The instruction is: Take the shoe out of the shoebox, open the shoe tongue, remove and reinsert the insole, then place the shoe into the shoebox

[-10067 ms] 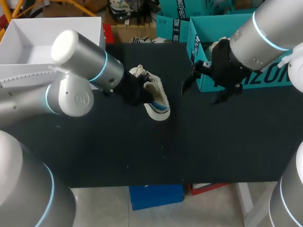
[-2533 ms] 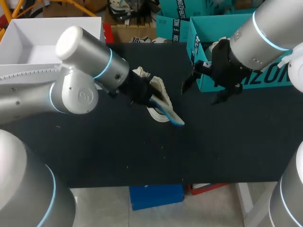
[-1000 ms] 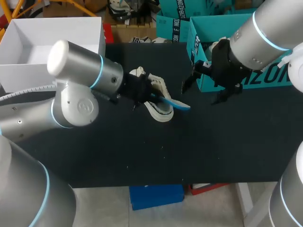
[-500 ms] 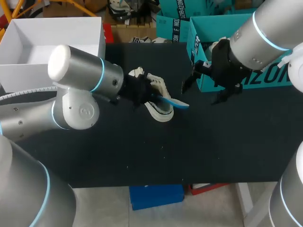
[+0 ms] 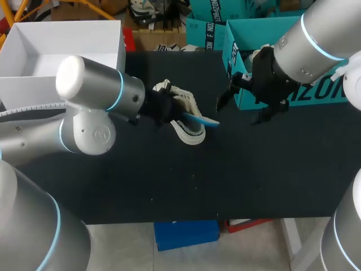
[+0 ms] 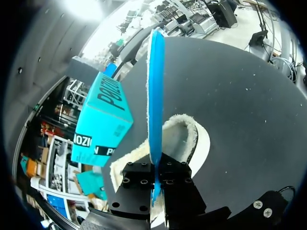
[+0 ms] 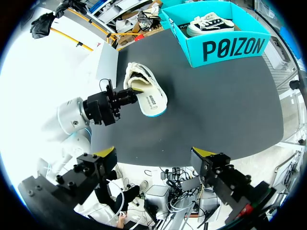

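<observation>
black table (image 5: 254, 169); teal shoebox (image 5: 240, 39) at 1 o'clock, apart from the shoe. shoe (image 5: 190, 131) mid-table, long axis roughly 11 to 5. left gripper (image 6: 156, 178) pinched on one end of the blue insole (image 6: 155, 96), held over the shoe, free end pointing 3 o'clock. insole looks thin, light, floppy; best gripped at an end, likely to sag. right gripper (image 7: 153, 160) wide, empty, by the box.

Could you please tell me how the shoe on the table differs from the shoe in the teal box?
The table shoe lies on the black table; the boxed shoe sits inside the teal box. The table shoe is cream with a fleecy lining; the boxed shoe is white and black. The table shoe's blue insole is held in the left jaws; nothing touches the boxed shoe. Both are light-coloured shoes.
</observation>
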